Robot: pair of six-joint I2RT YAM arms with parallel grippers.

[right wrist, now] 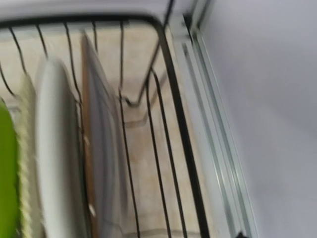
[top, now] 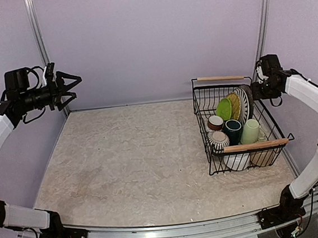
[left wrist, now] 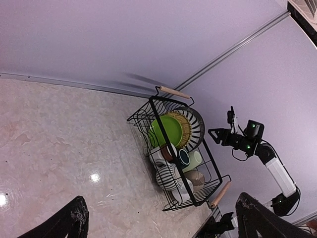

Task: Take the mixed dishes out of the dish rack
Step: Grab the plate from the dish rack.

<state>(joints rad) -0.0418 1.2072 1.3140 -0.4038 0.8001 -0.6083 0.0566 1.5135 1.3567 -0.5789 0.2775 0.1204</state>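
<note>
**Loaded rack, both claws empty**

The dish rack point(top: 207, 94) stands on the right side of the table point(top: 124, 167). At its near end, white bowls point(top: 236, 161) sit under a wooden handle point(top: 255, 144). Behind them come a striped cup point(top: 219, 140), a teal mug point(top: 232, 129) and a pale green mug point(top: 250, 131). Then come upright plates, with a lime-green plate point(top: 223, 109) foremost. The right claw point(top: 255, 91) hangs by the rack's far right corner, fingers partly spread, grasping nothing. Far left, the left claw point(top: 78, 86) is raised, spread wide and empty.
</note>
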